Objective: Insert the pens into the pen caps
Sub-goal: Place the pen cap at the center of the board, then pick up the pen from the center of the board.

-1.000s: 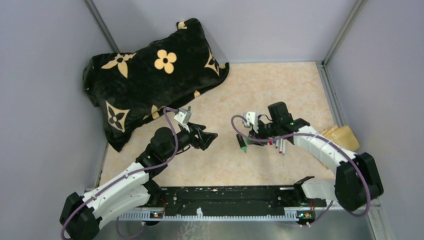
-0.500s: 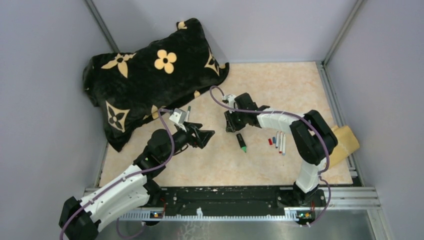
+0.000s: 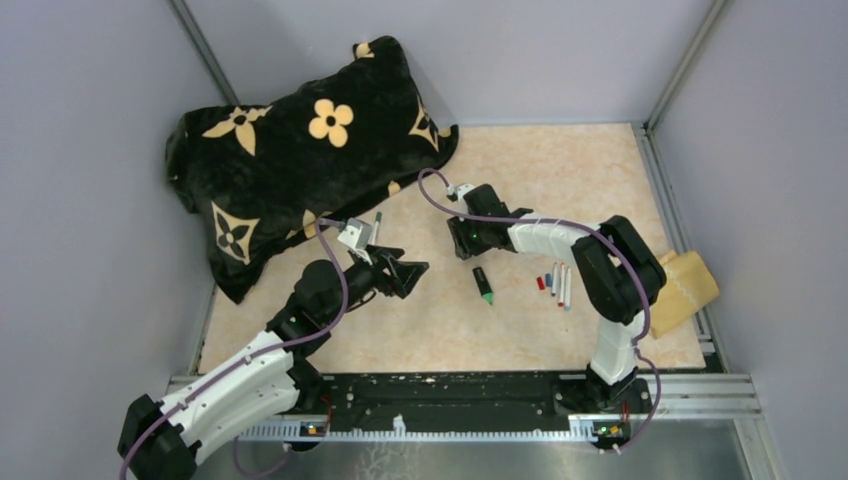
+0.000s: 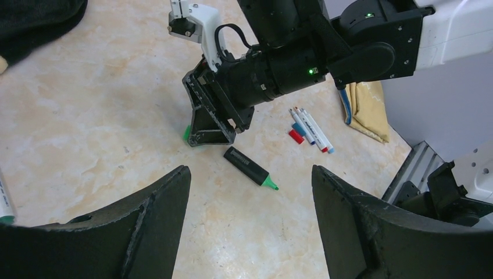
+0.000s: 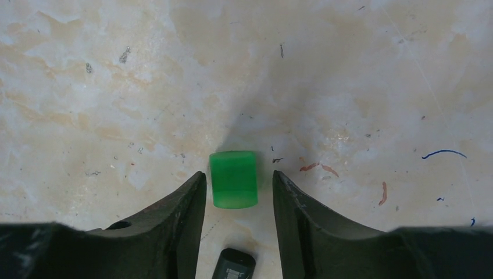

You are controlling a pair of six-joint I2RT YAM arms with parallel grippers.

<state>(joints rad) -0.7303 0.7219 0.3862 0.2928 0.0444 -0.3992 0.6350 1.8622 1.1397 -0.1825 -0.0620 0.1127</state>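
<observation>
You're near the start: nothing here looks capped. Your right gripper (image 5: pixel 238 174) is down at the table (image 3: pixel 560 180), fingers partly open and straddling the green cap (image 5: pixel 233 180). There is a sliver of floor on each side of the cap, so it is bracketed, not gripped. The cap is a short bright-green stub, glossy, lying on its side.

From overhead, the black marker (image 3: pixel 484 284) lies at 5 o'clock from that gripper, close by, its green tip bare and pointing toward you. That is probably the cap's partner.

Farther out at 4 o'clock is a tight bunch of thin pens (image 3: pixel 560 285) with a red cap (image 4: pixel 296 136) beside them. Whether any of them is already capped is too small to tell.

Your left gripper (image 4: pixel 250 171) hangs at 8 o'clock, spread wide, with nothing between its fingers.

Left to do: close on the cap, pair it with the marker, then the rest.
</observation>
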